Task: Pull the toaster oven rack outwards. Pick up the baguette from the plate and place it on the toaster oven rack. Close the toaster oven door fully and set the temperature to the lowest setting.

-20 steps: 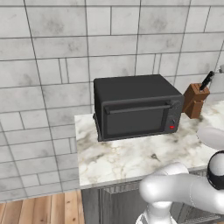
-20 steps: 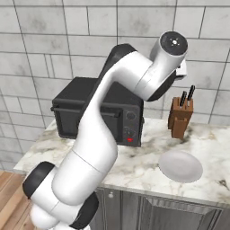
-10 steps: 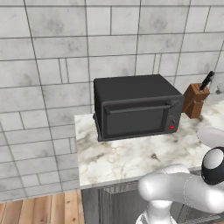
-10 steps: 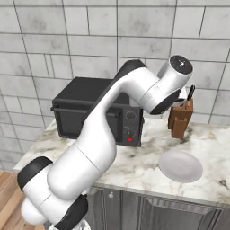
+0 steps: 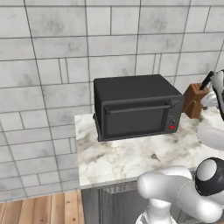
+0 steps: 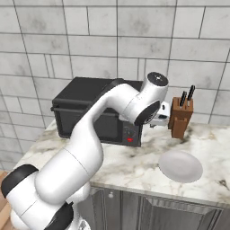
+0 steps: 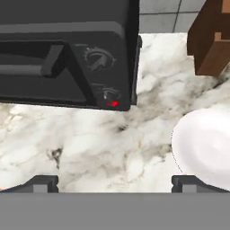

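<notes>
The black toaster oven (image 5: pixel 135 107) stands on the marble counter with its door (image 5: pixel 133 120) shut and the bar handle (image 5: pixel 138 108) across the top. Its control strip has two knobs (image 7: pixel 99 58) and a red light (image 7: pixel 114 103). The rack is hidden behind the shut door. The baguette is out of view, and the white plate (image 6: pixel 180 165) lies bare. My gripper (image 7: pixel 114 182) hangs open above the counter between the oven's control strip and the plate, fingertips (image 7: pixel 42 183) wide apart with nothing between them. The hand (image 6: pixel 159 117) sits just left of the knife block.
A brown wooden knife block (image 6: pixel 181 117) with dark handles stands right of the oven, against the tiled wall. My arm (image 6: pixel 108 112) crosses in front of the oven in the right base view. The counter's front edge (image 5: pixel 113 179) runs below the oven.
My arm has swung downward. The hand dropped from above the oven's height to a spot low beside the control strip, in front of the knife block. The oven and plate have not moved.
</notes>
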